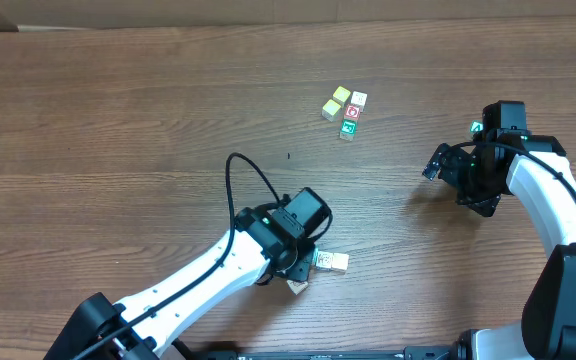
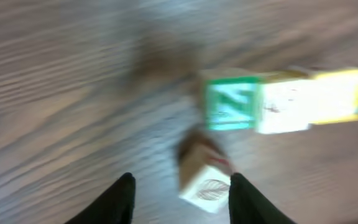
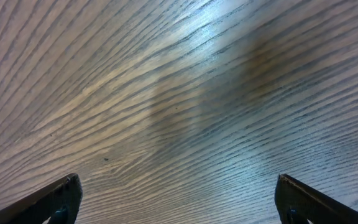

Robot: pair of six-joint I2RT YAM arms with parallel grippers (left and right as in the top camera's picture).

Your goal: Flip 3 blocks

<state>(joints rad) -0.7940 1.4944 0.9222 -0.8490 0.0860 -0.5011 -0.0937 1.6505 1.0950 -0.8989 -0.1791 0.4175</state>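
Note:
Four blocks lie by my left gripper [image 1: 302, 270]. One has a green face with a slash mark [image 2: 230, 102] [image 1: 323, 261]. A pale block with a yellow side [image 2: 303, 99] [image 1: 339, 263] touches it. A third block with a leaf print [image 2: 206, 182] [image 1: 297, 287] sits tilted on the table between the left gripper's [image 2: 182, 198] fingers, close to the right finger and well clear of the left one. That gripper is closing. The left wrist view is blurred. My right gripper [image 1: 432, 168] [image 3: 178, 202] hangs wide open over bare wood at the right.
A cluster of small cubes rests far off at the back: two yellow-topped ones [image 1: 336, 101], a white one [image 1: 359, 99], a red-print one [image 1: 352, 113] and a green one [image 1: 348, 128]. A black cable [image 1: 253, 175] loops over the left arm.

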